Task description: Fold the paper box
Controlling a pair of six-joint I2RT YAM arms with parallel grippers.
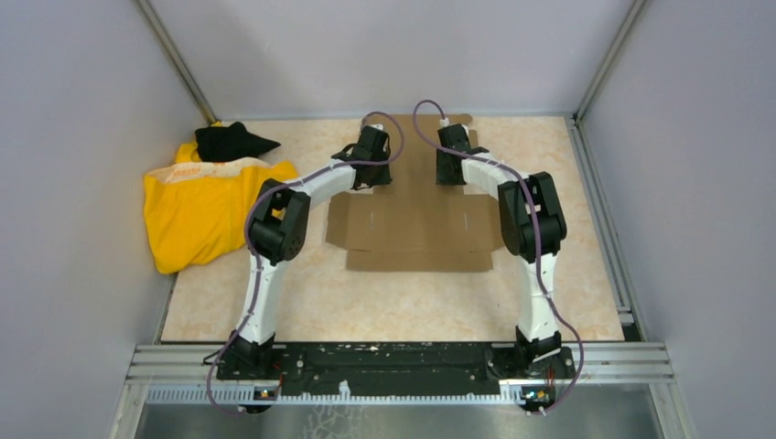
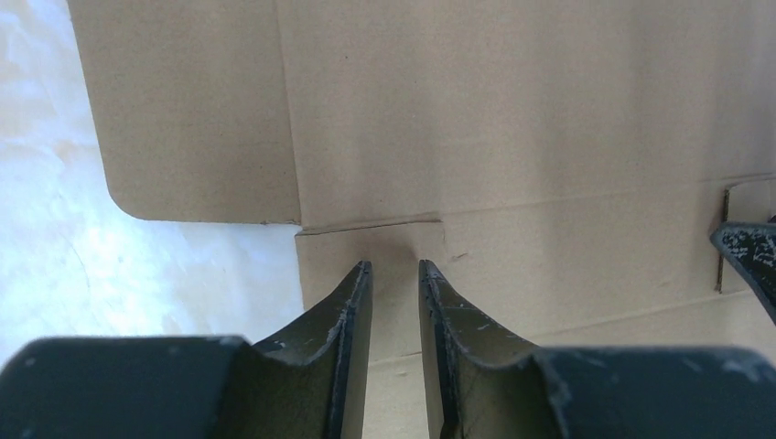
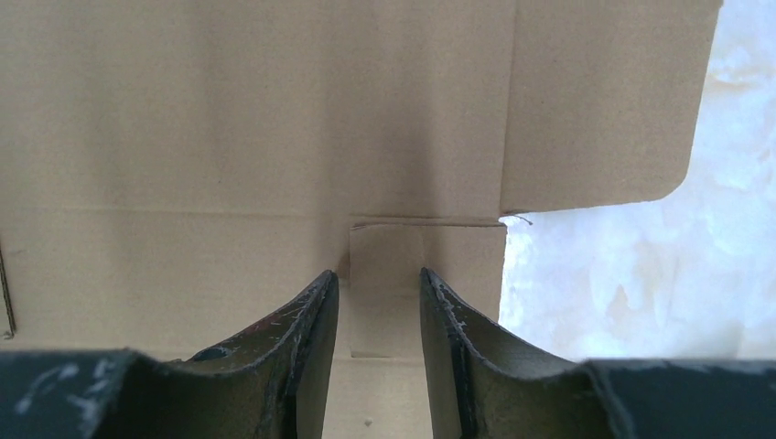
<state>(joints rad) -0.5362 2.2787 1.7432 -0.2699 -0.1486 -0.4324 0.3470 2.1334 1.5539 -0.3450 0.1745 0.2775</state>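
Box [image 1: 412, 229] flat, left gripper [image 2: 395, 270] and right gripper [image 3: 380, 279] at far tabs [image 3: 467, 274].
Light, stiff card; I'd pinch tab edges — fingers parted, empty.

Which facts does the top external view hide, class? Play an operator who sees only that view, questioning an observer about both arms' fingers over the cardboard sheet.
Operator: Are the left fingers clamped on the paper box?
Observer: No. The left fingers stand slightly apart, with bare cardboard of the paper box showing in the gap.
Operator: And the right fingers?
Observer: The right fingers are apart too, with a small cut tab showing between them, next to a rounded flap.
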